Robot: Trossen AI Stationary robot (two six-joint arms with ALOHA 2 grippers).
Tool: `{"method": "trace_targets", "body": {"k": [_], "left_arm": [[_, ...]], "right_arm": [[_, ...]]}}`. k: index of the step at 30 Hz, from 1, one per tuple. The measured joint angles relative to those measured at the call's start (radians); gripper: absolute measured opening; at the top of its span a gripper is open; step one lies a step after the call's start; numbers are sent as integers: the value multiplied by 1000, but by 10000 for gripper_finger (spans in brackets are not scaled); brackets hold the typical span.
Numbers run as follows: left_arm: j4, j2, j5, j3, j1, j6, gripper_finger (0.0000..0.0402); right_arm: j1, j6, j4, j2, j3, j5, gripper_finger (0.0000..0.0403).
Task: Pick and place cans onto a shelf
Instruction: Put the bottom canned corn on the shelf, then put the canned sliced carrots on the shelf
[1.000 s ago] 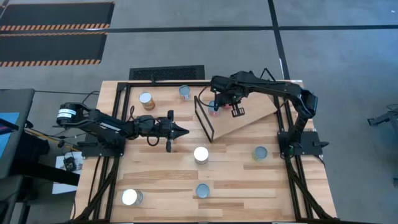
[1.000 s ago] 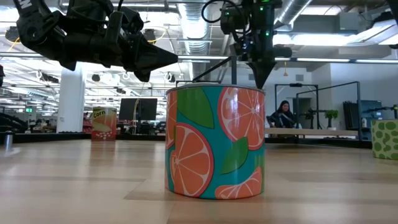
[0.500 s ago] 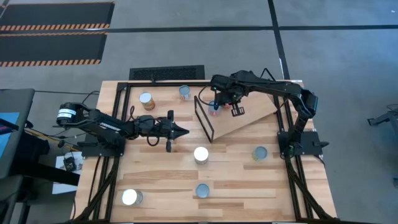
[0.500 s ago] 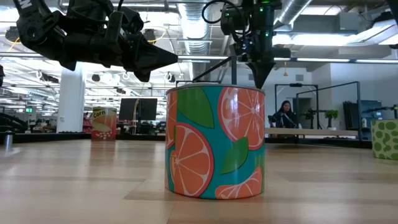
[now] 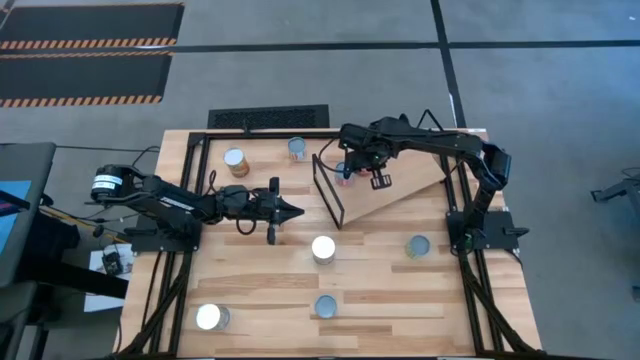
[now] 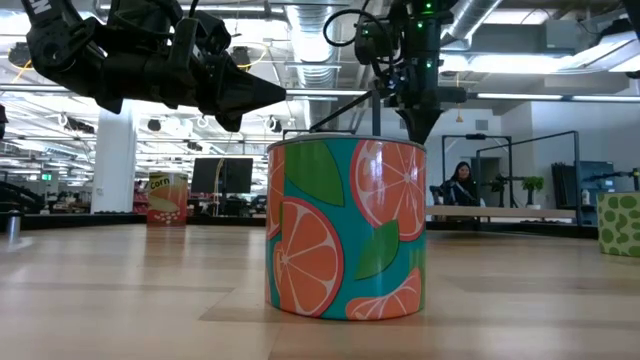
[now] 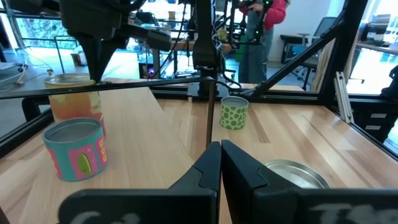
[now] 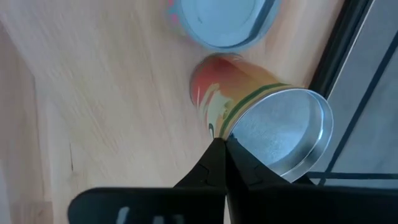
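Note:
The shelf [image 5: 405, 185] is a tilted light-wood board with a black wire frame [image 5: 325, 190] at its left end. A red-orange can with a silver top [image 8: 273, 124] and a teal can with a bluish top [image 8: 217, 18] stand on it; both also show in the left wrist view [image 7: 71, 93] [image 7: 74, 149]. My right gripper [image 5: 348, 172] is shut, pointing down beside the red-orange can. My left gripper [image 5: 292, 210] is shut and empty, held level left of the wire frame. Other cans stand on the tabletop [image 5: 323, 248] [image 5: 418, 246] [image 5: 234, 160]. My right gripper's shut fingertips [image 8: 219, 149] stand at the side of the red-orange can, just below its silver rim [image 8: 249, 127], coming from above. I cannot tell whether they touch it. The can stands on the shelf board.
More cans stand at the far side [image 5: 297, 148] and near the front edge [image 5: 325, 306] [image 5: 210, 317]. The low view is filled by a teal can with orange slices [image 6: 345, 225]. A green dotted can [image 7: 234, 113] stands past the wire frame. A person shows in the room behind.

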Motion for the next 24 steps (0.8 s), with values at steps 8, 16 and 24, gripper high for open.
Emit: {"method": "trace_targets", "body": {"k": [8,16,24], "left_arm": [[0,0,0,0,0,0,0],[14,0,0,0,0,1,0],[5,0,0,0,0,3,0]], "right_arm": [[0,0,18,0,0,0,48],[22,35,20,-6,5,70,96],[65,151,-31,-182,45,54,66]]}}
